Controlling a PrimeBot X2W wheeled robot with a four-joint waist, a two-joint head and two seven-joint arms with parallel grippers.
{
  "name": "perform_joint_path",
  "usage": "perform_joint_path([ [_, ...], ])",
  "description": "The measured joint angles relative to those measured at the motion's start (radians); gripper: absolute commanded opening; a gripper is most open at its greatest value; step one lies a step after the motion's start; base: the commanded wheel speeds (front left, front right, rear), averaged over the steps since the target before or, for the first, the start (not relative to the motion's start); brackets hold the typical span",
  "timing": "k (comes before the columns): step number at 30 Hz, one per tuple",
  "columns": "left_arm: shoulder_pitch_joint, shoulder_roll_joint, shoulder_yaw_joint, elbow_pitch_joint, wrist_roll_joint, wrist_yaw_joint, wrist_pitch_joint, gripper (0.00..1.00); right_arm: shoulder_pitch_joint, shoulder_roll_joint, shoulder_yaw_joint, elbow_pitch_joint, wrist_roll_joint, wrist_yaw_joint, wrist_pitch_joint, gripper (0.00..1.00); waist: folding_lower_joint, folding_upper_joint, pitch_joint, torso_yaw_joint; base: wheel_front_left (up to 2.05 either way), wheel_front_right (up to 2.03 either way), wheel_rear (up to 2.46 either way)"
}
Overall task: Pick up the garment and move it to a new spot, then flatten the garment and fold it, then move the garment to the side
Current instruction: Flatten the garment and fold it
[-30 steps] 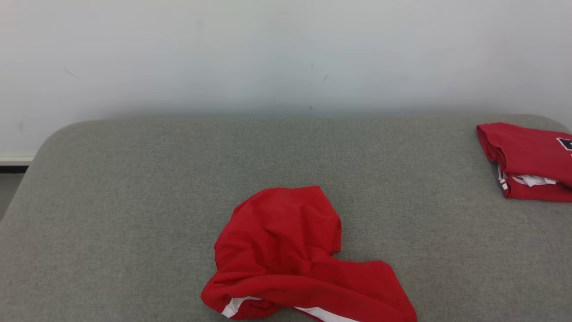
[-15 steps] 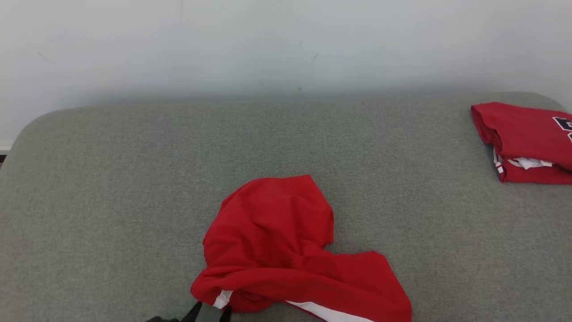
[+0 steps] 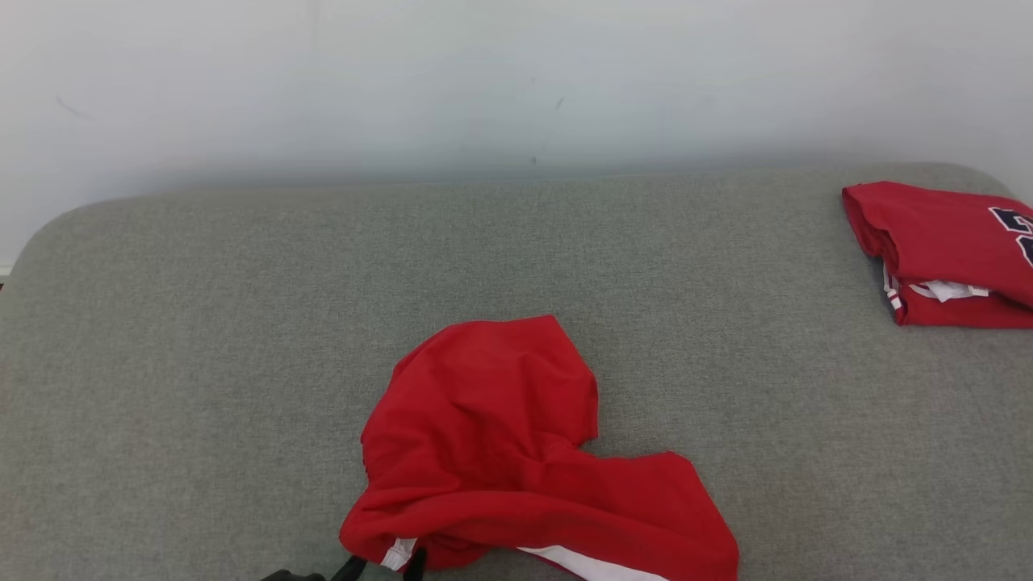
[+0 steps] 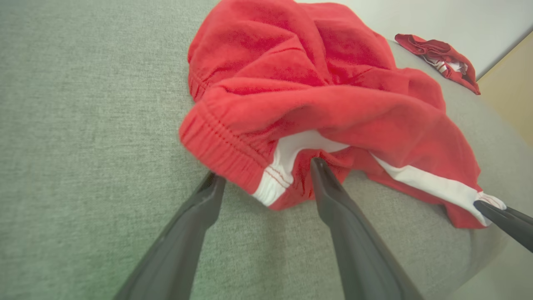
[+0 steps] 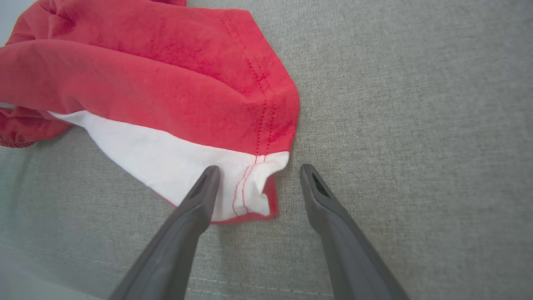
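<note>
The garment, red with a white side stripe, lies crumpled at the near middle of the grey cushion. Its folds look the same as a second ago. The whole head view has shifted, which is the camera dipping and not the cloth moving.

What is new is at the garment's near left corner. The dark tips of the left gripper now show there, where a second ago there were none. In the left wrist view the left gripper stands spread wide, astride the elastic waistband corner, one finger beside it on the cushion and the other at the fold, nothing pinched.

The right gripper is equally wide at the near right end, flanking the stitched hem corner.

So the first pick-up looks imminent, both corners lined up and neither taken.

A folded red garment sits well apart at the far right.
</note>
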Motion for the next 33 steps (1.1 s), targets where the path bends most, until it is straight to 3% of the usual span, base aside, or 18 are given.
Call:
perform_joint_path([
  [3, 0.013, 0.018, -0.014, -0.009, -0.007, 0.000, 0.000, 0.97, -0.003, 0.001, 0.001, 0.007, 0.004, 0.000, -0.006, 1.00, 0.0000, 0.0000, 0.004, 0.005, 0.00, 0.00, 0.00],
  [4, 0.013, 0.018, -0.016, -0.011, -0.018, 0.000, 0.000, 0.77, -0.004, 0.001, 0.005, 0.009, 0.006, 0.000, -0.007, 0.86, 0.0000, 0.0000, 0.004, 0.006, 0.00, 0.00, 0.00],
  [6, 0.011, 0.017, -0.018, -0.012, -0.024, 0.000, 0.000, 0.14, -0.008, -0.001, 0.016, 0.009, 0.009, 0.000, -0.008, 0.05, 0.0000, 0.0000, 0.005, 0.009, 0.00, 0.00, 0.00],
  [7, 0.009, 0.014, -0.019, -0.012, -0.024, 0.000, 0.000, 0.00, -0.011, -0.002, 0.019, 0.010, 0.013, 0.000, -0.009, 0.00, 0.0000, 0.0000, 0.005, 0.010, 0.00, 0.00, 0.00],
  [12, -0.005, -0.001, -0.042, 0.003, -0.038, 0.000, 0.000, 0.00, -0.025, -0.007, 0.029, -0.002, 0.014, 0.000, -0.009, 0.00, 0.0000, 0.0000, 0.002, 0.013, 0.00, 0.00, 0.00],
  [16, -0.004, 0.007, -0.006, -0.049, -0.039, 0.000, 0.000, 0.00, -0.027, -0.028, -0.004, -0.083, 0.012, 0.000, -0.011, 0.00, 0.0000, 0.0000, 0.000, 0.012, 0.00, 0.00, 0.00],
  [24, -0.022, 0.115, 0.019, -0.200, 0.011, 0.000, 0.000, 0.00, -0.072, -0.074, -0.033, -0.283, 0.020, 0.000, -0.009, 0.00, 0.0000, -0.0001, 0.011, 0.010, 0.00, 0.00, 0.00],
  [30, -0.284, 0.231, -0.107, -0.275, 0.004, 0.000, 0.072, 0.00, -0.311, -0.124, -0.009, -0.337, 0.096, 0.000, 0.049, 0.00, 0.0000, 0.0000, 0.051, 0.011, 0.00, 0.00, 0.00],
  [33, -0.483, 0.271, -0.157, -0.308, -0.064, 0.000, 0.132, 0.00, -0.483, -0.145, -0.017, -0.317, 0.151, 0.000, 0.080, 0.00, 0.0000, 0.0000, 0.090, 0.011, 0.00, 0.00, 0.00],
])
